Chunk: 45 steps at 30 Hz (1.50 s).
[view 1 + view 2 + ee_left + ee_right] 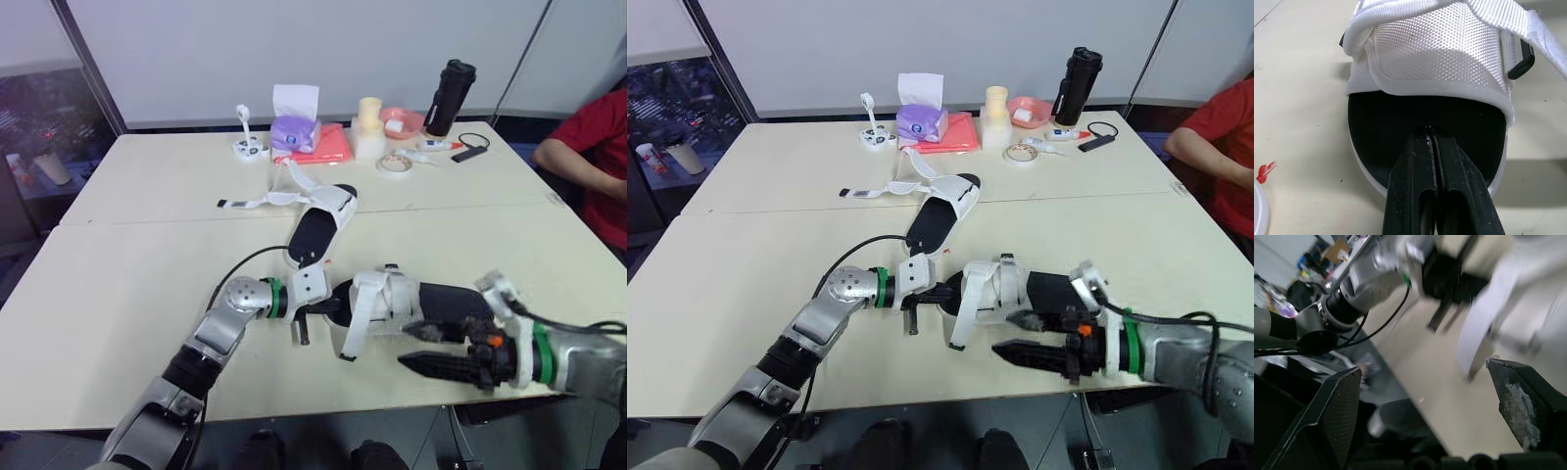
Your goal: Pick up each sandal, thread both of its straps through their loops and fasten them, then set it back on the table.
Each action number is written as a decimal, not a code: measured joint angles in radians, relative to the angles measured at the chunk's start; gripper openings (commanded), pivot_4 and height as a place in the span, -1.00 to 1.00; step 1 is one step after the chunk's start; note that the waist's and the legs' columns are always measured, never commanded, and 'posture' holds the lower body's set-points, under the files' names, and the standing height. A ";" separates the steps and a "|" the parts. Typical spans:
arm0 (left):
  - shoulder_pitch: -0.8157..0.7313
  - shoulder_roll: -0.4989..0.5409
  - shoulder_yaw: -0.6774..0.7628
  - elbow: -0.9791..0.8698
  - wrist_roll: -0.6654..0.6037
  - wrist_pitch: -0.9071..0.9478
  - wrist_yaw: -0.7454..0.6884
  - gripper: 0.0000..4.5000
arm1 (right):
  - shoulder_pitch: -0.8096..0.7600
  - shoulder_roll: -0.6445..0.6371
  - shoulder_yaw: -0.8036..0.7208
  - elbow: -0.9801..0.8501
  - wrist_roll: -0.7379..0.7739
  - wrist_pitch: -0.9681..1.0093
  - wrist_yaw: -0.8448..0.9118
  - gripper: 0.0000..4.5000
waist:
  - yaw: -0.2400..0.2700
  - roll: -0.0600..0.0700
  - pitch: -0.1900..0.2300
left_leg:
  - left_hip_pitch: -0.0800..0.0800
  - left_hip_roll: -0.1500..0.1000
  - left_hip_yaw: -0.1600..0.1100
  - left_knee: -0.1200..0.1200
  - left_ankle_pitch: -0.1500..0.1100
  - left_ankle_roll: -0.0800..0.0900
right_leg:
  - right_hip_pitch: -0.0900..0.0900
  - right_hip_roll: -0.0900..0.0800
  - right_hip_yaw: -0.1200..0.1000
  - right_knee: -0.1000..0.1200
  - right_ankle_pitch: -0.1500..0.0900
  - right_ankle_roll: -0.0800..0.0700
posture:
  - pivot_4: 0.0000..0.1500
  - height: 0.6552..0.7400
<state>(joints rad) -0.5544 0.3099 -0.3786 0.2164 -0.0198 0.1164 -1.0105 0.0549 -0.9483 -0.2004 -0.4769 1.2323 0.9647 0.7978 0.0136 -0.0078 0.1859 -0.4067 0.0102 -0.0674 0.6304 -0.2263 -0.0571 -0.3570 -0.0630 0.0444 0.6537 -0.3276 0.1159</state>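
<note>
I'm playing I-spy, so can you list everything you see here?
near sandal: one, white and black, between the grippers
far sandal: one, white and black, mid-table, straps loose
tissue pack: one, purple, far edge
red sheet: one, under tissue pack
bottle: one, black, far right
bowl: one, pink, beside bottle
cylinder: one, cream, beside bowl
tape roll: one, white, near bowl
table: one, cream, seam across
person's sleeve: one, red, right edge
left gripper: one, black jaws shut, on near sandal's footbed
right gripper: one, black jaws open, beside near sandal
</note>
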 measured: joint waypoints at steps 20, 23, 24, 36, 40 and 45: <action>0.012 -0.007 0.004 -0.001 0.000 -0.012 0.010 -1.00 | -0.146 0.302 0.204 0.121 -0.171 0.033 -0.139 0.55 | 0.001 -0.001 -0.001 | -0.001 -0.001 -0.001 0.000 0.000 0.000 | 0.000 0.000 0.000 -0.001 0.000 0.001 | 1.00 1.00; 0.014 -0.006 0.004 -0.003 0.000 -0.012 0.012 -1.00 | -0.142 0.341 0.203 0.133 -0.171 0.033 -0.160 -0.10 | 0.000 -0.001 -0.001 | -0.001 -0.001 -0.001 0.000 0.000 0.000 | 0.000 0.000 0.000 -0.001 0.000 0.001 | 1.00 1.00; 0.015 -0.006 0.004 -0.003 0.000 -0.012 0.012 -1.00 | -0.141 0.345 0.203 0.133 -0.171 0.035 -0.164 -0.32 | 0.000 -0.001 -0.001 | -0.001 -0.001 -0.001 0.000 0.000 0.000 | 0.000 0.000 0.000 -0.001 0.000 0.001 | 1.00 1.00; 0.019 -0.007 0.008 -0.003 0.000 -0.013 0.017 -1.00 | -0.212 0.313 0.119 0.107 -0.052 0.152 -0.249 -1.00 | -0.001 -0.001 -0.001 | 0.000 -0.001 0.000 0.000 0.000 0.000 | 0.000 0.000 0.000 -0.001 0.000 0.001 | 1.00 1.00; 0.021 -0.010 0.007 0.000 0.000 -0.014 0.017 -1.00 | -0.406 0.273 0.017 0.165 0.129 0.208 -0.298 -1.00 | 0.001 -0.001 -0.001 | -0.001 0.000 -0.001 -0.001 0.000 0.000 | 0.000 0.000 0.000 -0.001 0.000 0.001 | 1.00 1.00; 0.017 -0.017 0.007 0.012 0.000 -0.018 0.013 -1.00 | -0.549 0.254 -0.002 0.303 0.128 0.218 -0.295 -1.00 | 0.003 0.000 -0.001 | -0.002 -0.001 -0.001 -0.001 0.000 0.000 | -0.001 0.000 0.000 -0.003 0.000 0.001 | 1.00 1.00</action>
<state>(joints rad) -0.5373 0.2930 -0.3715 0.2280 -0.0197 0.0982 -0.9974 -0.4941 -0.6945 -0.2028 -0.1738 1.3608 1.1829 0.5030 0.0166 -0.0082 0.1846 -0.4086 0.0088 -0.0689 0.6294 -0.2264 -0.0569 -0.3575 -0.0634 0.0443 0.6512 -0.3273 0.1166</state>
